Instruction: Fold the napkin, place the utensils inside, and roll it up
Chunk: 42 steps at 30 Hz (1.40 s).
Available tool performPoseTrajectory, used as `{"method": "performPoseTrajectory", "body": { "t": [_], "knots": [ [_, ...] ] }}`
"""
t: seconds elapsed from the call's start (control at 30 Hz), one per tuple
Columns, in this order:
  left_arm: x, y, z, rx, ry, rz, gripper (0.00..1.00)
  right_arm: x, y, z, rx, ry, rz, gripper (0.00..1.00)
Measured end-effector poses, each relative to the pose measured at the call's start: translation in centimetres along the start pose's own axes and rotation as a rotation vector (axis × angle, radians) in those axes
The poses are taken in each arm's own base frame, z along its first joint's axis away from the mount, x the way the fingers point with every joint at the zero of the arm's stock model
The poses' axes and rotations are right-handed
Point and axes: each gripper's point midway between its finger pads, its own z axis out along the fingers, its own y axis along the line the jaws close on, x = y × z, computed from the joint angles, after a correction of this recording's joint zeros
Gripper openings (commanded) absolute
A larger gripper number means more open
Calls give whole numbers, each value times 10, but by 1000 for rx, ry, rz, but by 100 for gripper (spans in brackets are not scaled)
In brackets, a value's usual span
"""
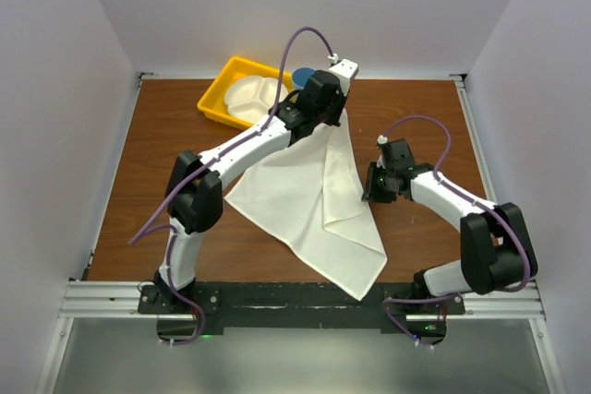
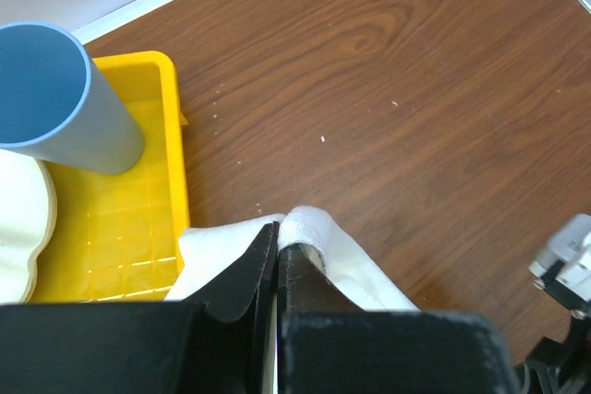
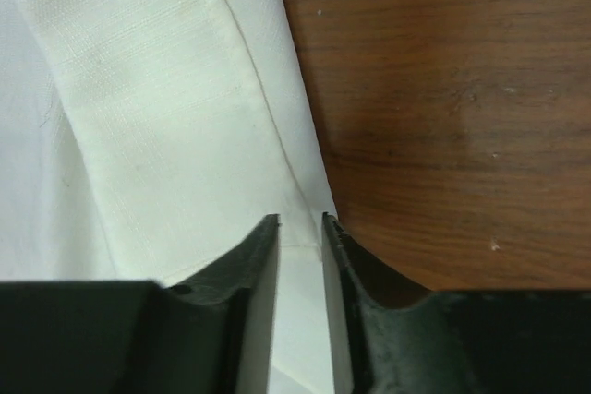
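The white napkin (image 1: 314, 200) lies spread on the brown table with its far corner lifted. My left gripper (image 1: 327, 120) is shut on that corner near the yellow tray; in the left wrist view the cloth (image 2: 319, 228) bulges over the closed fingertips of the gripper (image 2: 277, 232). My right gripper (image 1: 370, 193) is at the napkin's right edge. In the right wrist view the gripper (image 3: 298, 223) has its jaws a narrow gap apart, straddling the hem of the cloth (image 3: 166, 117). The knife is not in view.
A yellow tray (image 1: 212, 99) stands at the back left, holding a white divided plate (image 1: 251, 97) and a blue cup (image 1: 302, 74). The left wrist view shows the cup (image 2: 55, 89), the tray wall (image 2: 171, 154) and the plate edge (image 2: 18, 219). White walls surround the table.
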Motion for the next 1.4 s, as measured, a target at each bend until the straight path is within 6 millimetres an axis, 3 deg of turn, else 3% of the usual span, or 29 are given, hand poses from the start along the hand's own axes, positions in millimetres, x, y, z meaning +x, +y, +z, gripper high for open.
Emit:
{"method": "performPoseTrajectory", "body": {
  "t": [0.3, 0.47, 0.53, 0.63, 0.77, 1.17, 1.23, 1.4],
  "knots": [
    [8, -2, 1, 11, 17, -5, 0, 6, 1, 19, -10, 17, -9, 36],
    [13, -2, 2, 15, 30, -3, 0, 11, 8, 23, -18, 26, -39, 28],
    [13, -3, 2, 18, 29, -4, 0, 12, 12, 25, -22, 26, -54, 14],
    [13, -2, 2, 20, 30, -4, 0, 16, 16, 26, -17, 29, -75, 12],
    [13, -1, 2, 20, 30, -5, 0, 15, 12, 24, 25, 30, -86, 29],
    [13, 2, 3, 32, 32, -11, 0, 12, 8, 4, 54, 11, -92, 25],
    [12, 2, 3, 34, 32, -11, 0, 17, 6, 5, 54, 26, -91, 38],
    [13, 1, 3, 40, 33, -11, 0, 20, 5, 6, 58, 37, -90, 44]
  ]
}}
